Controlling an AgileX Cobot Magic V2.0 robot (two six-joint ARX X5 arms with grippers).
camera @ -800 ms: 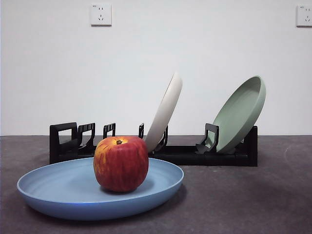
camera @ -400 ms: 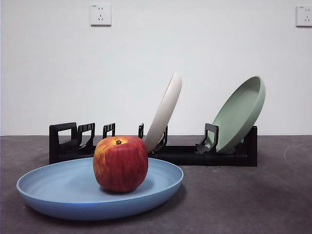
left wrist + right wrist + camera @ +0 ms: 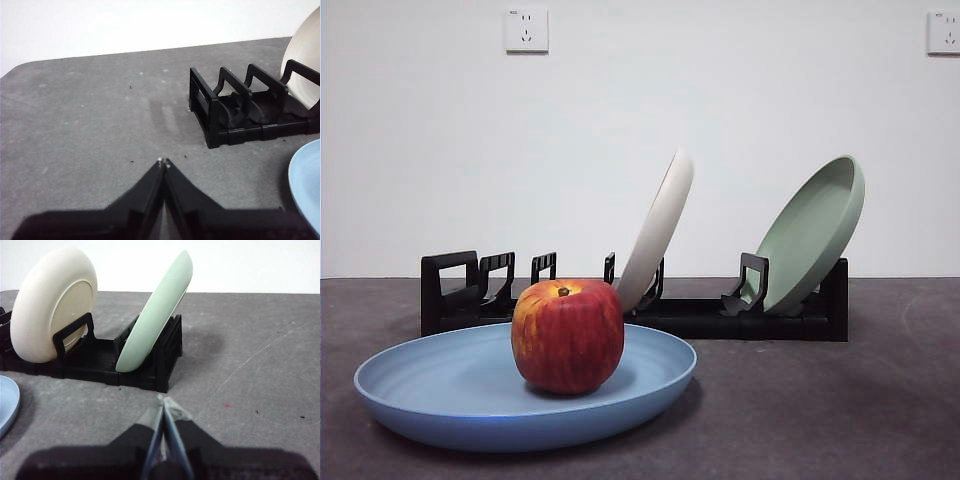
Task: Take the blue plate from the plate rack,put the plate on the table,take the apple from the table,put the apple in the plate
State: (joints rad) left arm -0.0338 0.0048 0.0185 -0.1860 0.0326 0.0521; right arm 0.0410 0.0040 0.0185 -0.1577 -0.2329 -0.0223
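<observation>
So the apple (image 3: 567,335) sits upright, stem up, in the blue plate (image 3: 430,385), a bit off the plate's middle, toward the right side I think. Plate lies flat on the table (image 3: 840,410), in front of the rack (image 3: 720,318) and apart from it, so there's room to come down from above without hitting dividers. Both placing steps look done to me; nothing left to carry.

Rack slots nearest the loop handle stand bare, which fits the blue plate having come from that end. White plate (image 3: 660,230) leans in a middle slot, green plate (image 3: 812,235) leans at the far end, both tilted the same way, propped by dividers. Neither touches the blue plate.

My left gripper (image 3: 163,162) has its jaws pressed together, holding nothing, low over bare table near the rack's handle end; blue rim just shows at that view's edge. My right gripper (image 3: 166,402) is likewise closed and empty, hovering over table near the green plate's end. Both sit clear of the plate, reads as parked. Neither shows in the front view.
</observation>
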